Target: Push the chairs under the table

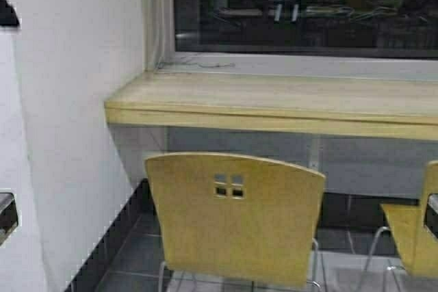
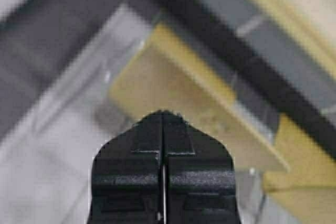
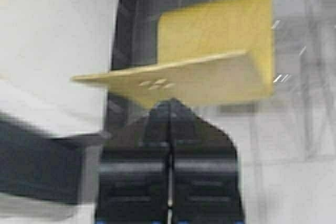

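2 tan chairs stand on the tiled floor in front of the bench, pulled out from it: 1 chair centred, another at the right edge. The left end effector and right end effector are both pressed closed, holding nothing, each above a chair.

My left gripper and right gripper look like matt black plastic. The 2 chairs are smooth tan plywood on thin shiny metal legs; the table is pale wood.
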You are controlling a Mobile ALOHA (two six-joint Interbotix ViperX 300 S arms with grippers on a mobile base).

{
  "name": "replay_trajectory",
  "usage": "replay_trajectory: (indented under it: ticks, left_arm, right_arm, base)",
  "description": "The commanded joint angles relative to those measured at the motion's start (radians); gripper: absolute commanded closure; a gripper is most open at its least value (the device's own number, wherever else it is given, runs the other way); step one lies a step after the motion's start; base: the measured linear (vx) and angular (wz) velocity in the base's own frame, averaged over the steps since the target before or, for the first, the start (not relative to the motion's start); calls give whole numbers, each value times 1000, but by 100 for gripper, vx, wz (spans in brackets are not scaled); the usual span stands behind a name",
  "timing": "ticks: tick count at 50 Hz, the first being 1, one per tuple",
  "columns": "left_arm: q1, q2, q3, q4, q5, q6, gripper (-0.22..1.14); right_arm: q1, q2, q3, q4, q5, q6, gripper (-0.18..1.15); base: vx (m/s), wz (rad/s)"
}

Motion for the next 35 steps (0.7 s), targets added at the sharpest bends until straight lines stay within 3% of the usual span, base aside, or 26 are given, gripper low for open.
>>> replay_trajectory:
  ticks: [1,11,22,35]
  left_arm:
    - [-61,137,-18,-34,-46,-11,89]
    - [-101,385,-89,-133,-123,-52,87]
    - [-195,649,-189,-218,-137,-114,81]
    - [-252,825,-318,-235,-129,-175,36]
  right_arm:
    - [17,87,-9,37,-38,52,90]
    - [17,298,-37,115,-120,107,88]
    - [21,552,-127,146,-172,129,63]
    - [55,779,-259,167,-184,199,34]
  base:
    - [17,10]
    - [15,6]
    - [13,1]
    - [14,1]
